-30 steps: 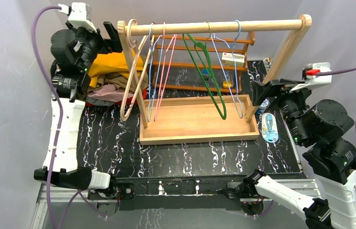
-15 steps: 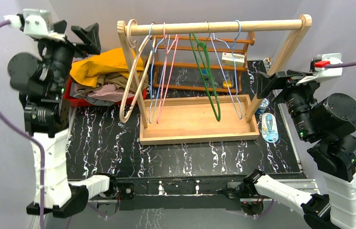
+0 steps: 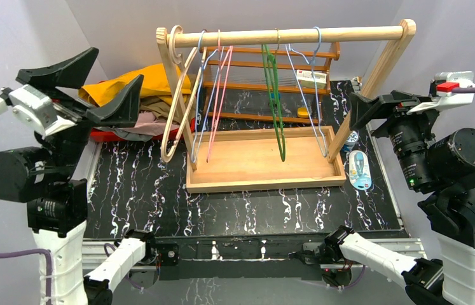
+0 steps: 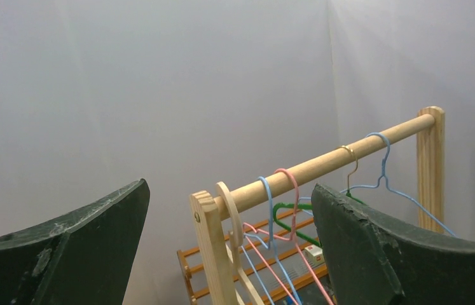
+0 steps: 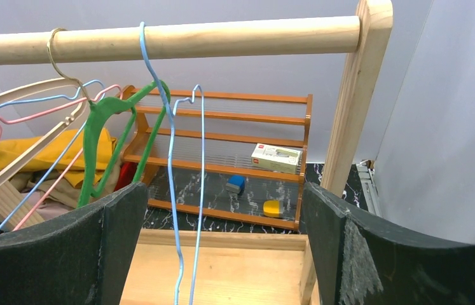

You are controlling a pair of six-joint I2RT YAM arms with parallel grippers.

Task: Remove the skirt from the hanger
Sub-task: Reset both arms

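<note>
The wooden rack's rod point(image 3: 285, 35) carries only bare hangers: a wooden one point(image 3: 180, 95), thin blue and pink ones point(image 3: 212, 95), a green one point(image 3: 274, 95) and a blue wire one point(image 3: 304, 89). No skirt hangs on any of them. A heap of clothes topped by a yellow garment point(image 3: 139, 82) lies in a red bin point(image 3: 104, 135) at the back left; I cannot tell which piece is the skirt. My left gripper point(image 3: 119, 64) is open and empty, raised high, near that heap. My right gripper point(image 3: 369, 105) is open and empty beside the rack's right post point(image 3: 374, 70).
The rack stands on a wooden tray base point(image 3: 260, 181). Behind it is a low slatted wooden shelf point(image 5: 222, 165) with a white box point(image 5: 276, 157) and small blue and yellow items. A blue packaged item point(image 3: 360, 168) lies on the table right of the tray.
My left arm has pulled back from the clothes heap and risen high toward the near left, jaws open. The green hanger has swung. My right gripper has risen slightly.
</note>
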